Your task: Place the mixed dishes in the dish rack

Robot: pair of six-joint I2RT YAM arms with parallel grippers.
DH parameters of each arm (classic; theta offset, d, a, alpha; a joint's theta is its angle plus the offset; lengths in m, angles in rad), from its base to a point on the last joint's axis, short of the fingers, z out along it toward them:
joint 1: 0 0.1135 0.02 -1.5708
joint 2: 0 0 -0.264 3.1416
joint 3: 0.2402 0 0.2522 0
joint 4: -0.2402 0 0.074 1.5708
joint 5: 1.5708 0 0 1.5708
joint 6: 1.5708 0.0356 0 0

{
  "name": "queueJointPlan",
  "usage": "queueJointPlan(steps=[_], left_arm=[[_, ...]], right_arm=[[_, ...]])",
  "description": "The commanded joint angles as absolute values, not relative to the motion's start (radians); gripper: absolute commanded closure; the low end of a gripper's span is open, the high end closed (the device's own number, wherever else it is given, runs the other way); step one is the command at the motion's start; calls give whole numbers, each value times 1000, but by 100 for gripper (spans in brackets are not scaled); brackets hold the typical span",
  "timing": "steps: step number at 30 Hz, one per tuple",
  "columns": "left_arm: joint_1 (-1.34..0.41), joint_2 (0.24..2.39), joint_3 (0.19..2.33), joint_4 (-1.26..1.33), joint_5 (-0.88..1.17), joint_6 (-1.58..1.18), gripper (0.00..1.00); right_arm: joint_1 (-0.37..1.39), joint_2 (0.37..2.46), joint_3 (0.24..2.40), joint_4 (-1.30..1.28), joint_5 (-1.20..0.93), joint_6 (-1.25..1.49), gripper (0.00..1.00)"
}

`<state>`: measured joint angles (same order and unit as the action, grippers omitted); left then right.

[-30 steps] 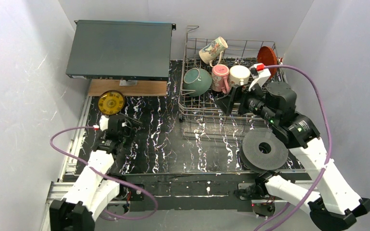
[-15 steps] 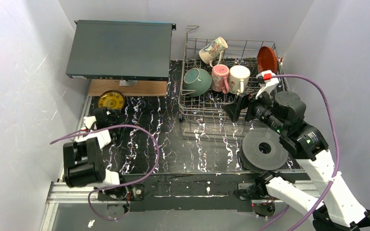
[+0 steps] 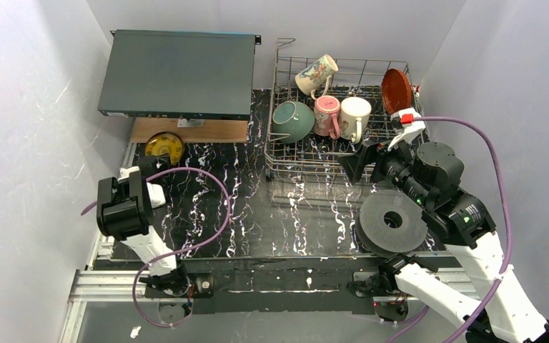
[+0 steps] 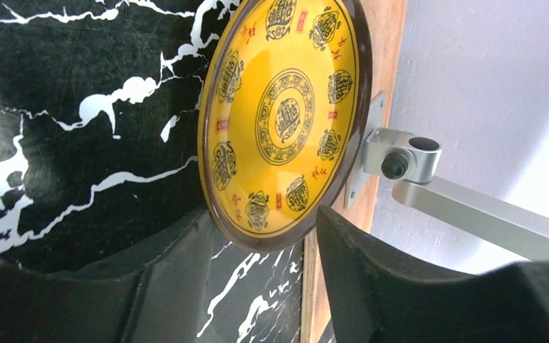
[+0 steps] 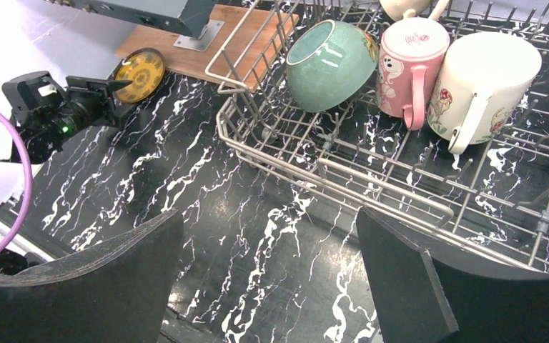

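Note:
The small yellow dish [image 3: 163, 145] [image 4: 282, 121] [image 5: 139, 73] lies at the table's far left, by a wooden board. My left gripper [image 3: 156, 163] [image 4: 261, 214] is open, one finger on each side of the dish's near rim and close to it. In the dish rack [image 3: 279, 168] [image 5: 343, 168] are the teal bowl [image 3: 292, 120] [image 5: 329, 53], pink mug [image 3: 327, 113] [image 5: 407, 57], white mug [image 3: 355, 113] [image 5: 482, 71], floral mug [image 3: 316, 73] and red-orange plate [image 3: 396, 90]. My right gripper [image 3: 354, 163] [image 5: 268, 214] hangs wide open and empty in front of the rack.
A flat dark grey box [image 3: 179, 71] sits at the back left above the wooden board [image 3: 189, 131]. A ribbed grey disc [image 3: 393, 221] lies under my right arm. A metal bracket [image 4: 400, 153] and the left wall stand just beyond the yellow dish.
My left arm swung round and brought its gripper up to the yellow dish, jaws narrowing about its rim. My right arm drew back from the rack, to the right and toward me.

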<state>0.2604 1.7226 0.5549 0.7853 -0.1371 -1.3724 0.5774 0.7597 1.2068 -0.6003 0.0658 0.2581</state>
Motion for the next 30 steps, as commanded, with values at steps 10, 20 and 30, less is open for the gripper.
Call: queueJointPlan(steps=[10,20,30], left_arm=[[291,1739,532,827,-136,-1318,100],[291,1267,573,190,-53,-1164,100],[262,929,546,-334,265,-985,100]], right_arm=[[575,774,1208,-580,84,277,2],[574,813,1167,-556,60,287,2],[574,935,1180,-573,-26,243,2]])
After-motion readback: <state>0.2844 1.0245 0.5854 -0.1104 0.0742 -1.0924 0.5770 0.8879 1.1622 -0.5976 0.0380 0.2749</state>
